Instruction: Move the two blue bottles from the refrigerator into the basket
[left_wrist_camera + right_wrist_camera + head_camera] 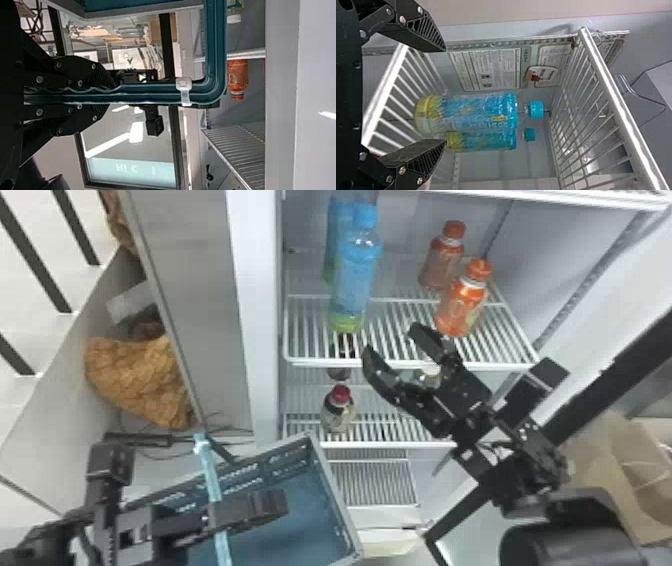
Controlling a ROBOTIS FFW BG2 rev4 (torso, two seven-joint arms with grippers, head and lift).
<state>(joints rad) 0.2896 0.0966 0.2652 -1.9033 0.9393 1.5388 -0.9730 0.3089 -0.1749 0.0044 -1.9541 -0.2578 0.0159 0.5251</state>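
Two blue bottles stand one behind the other on the refrigerator's upper shelf: the front blue bottle (354, 280) and the rear blue bottle (334, 235). My right gripper (390, 340) is open just in front of the shelf edge, to the right of and below the bottles. In the right wrist view, the right gripper (445, 95) has its fingers apart, with the front blue bottle (474, 113) beyond them, untouched. My left gripper (220, 510) is shut on the handle of the blue basket (327, 480); in the left wrist view, the left gripper (105, 93) clamps the basket handle (150, 93).
Two orange bottles (460, 305) stand at the right of the same wire shelf (350, 362). A dark bottle with a red cap (339, 410) is on the shelf below. The refrigerator's left side wall (255, 290) rises beside the basket.
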